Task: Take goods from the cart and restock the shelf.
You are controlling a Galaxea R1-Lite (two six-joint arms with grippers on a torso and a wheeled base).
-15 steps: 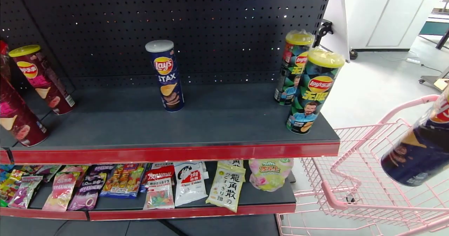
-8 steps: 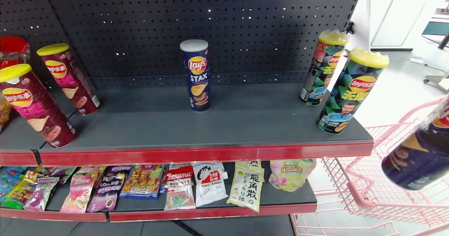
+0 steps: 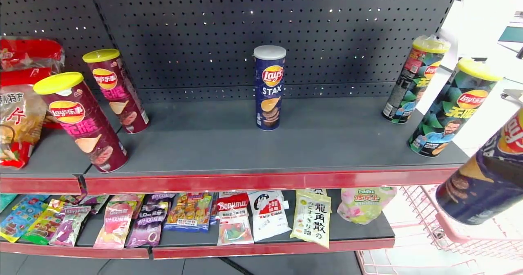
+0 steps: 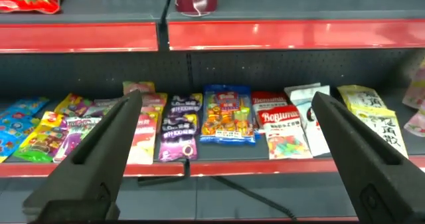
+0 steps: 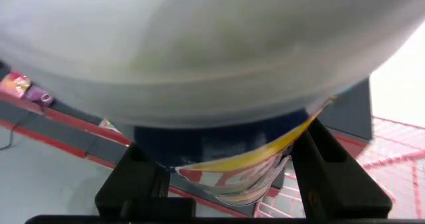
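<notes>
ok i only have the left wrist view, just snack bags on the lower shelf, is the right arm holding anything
Observer: Yes. The right gripper is shut on a dark blue chip can, held tilted near the pink cart.
Operator: is there a matching one up top already
Observer: One blue can with a grey lid stands upright at the middle of the upper shelf, towards the back.
Operator: room beside it
Observer: Looks so. There is bare shelf on both sides: the nearest maroon can stands well off to its left and the nearest green can well off to its right.
</notes>
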